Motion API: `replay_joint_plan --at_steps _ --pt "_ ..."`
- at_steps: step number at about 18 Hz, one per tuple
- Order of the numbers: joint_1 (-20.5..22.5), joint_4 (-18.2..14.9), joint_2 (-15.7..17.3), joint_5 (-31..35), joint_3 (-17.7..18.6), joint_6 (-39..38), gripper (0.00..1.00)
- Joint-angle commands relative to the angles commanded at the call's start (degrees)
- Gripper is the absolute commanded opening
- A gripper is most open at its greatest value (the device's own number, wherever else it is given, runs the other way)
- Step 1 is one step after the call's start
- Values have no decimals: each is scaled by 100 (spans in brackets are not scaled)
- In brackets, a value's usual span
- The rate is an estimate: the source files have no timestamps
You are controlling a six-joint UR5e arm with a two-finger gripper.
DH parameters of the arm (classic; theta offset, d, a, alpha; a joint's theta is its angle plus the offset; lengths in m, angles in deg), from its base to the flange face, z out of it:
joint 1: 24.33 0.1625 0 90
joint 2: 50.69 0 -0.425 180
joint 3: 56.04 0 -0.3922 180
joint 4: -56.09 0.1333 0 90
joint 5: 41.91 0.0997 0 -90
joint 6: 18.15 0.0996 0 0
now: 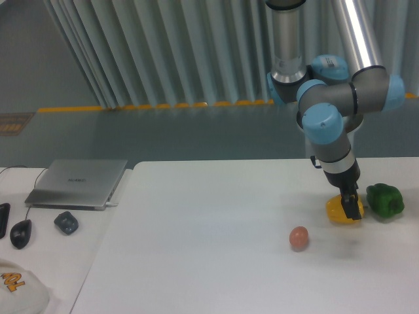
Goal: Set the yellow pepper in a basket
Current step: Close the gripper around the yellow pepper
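The yellow pepper (338, 210) was a glossy, lumpy bell pepper of a warm yellow, lying on the white tabletop (209, 248) near its right edge. It looked about the same size as the green pepper (385, 200) just beside it on the right, and clearly bigger than the small brownish egg (298, 237) that sat nearer the camera and to its left, apart from both. The right part of the yellow pepper was covered by the dark tip of the tool, so only its left and middle showed.

The arm (330, 98) came down from the top of the picture, grey tubes with light blue joint caps, folded at a joint above the tabletop's far edge. Its last link slanted downward and to the right, so the wrist leaned rather than hanging straight.

The gripper (351, 205) was a narrow black piece at the end of that link, hanging well above the table, over the right part of the yellow pepper. From this angle the jaws showed only as one dark shape, and I could not tell how wide they stood, but they did not have hold of the pepper.

Off to the left, on a separate lighter surface, lay a closed laptop (78, 182), a dark mouse (20, 233) and a small dark blue-grey object (66, 222).
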Motion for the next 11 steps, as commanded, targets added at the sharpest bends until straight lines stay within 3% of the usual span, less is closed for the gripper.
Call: replay_joint_plan --at_steps 11 --pt "-149 0 -9 298 140 -27 100"
